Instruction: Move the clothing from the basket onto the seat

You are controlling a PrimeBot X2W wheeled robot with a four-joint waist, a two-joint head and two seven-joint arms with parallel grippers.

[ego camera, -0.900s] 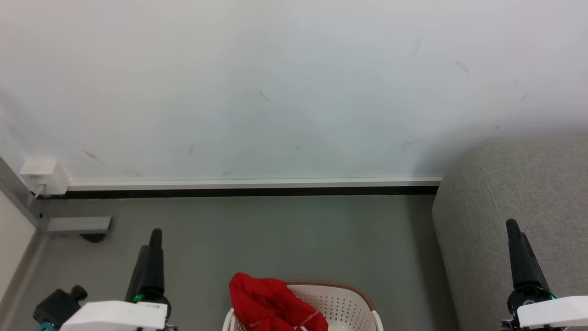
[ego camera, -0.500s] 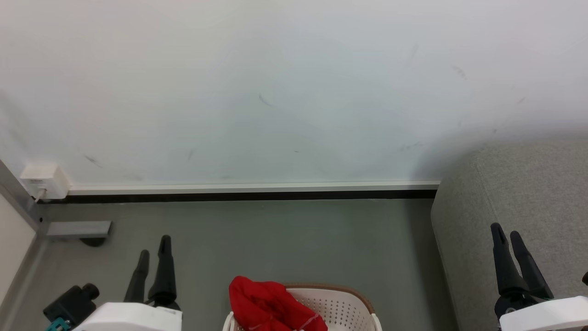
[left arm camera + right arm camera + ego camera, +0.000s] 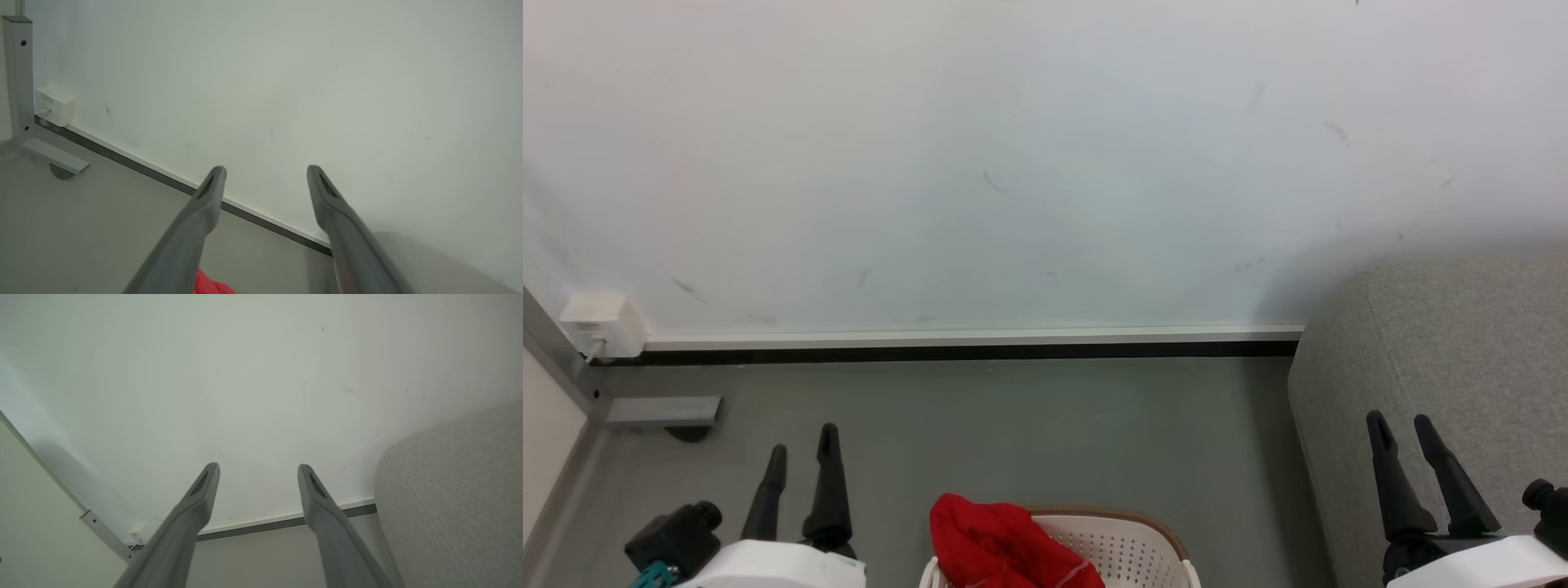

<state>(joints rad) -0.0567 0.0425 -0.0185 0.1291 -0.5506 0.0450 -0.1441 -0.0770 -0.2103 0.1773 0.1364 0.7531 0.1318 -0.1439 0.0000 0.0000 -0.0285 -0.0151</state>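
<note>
Both my grippers are spread wide with nothing in them: my left gripper (image 3: 804,438) hangs over the grey floor (image 3: 1029,433) at the lower left of the head view. My right gripper (image 3: 1400,418) is in front of the seat (image 3: 1470,343), not touching it as far as I can tell. The clothing (image 3: 996,543) is a red heap in the left side of the basket (image 3: 1135,551), bunched up above the rim, and the basket sits on the floor between my arms, near the seat's rounded end.
</note>
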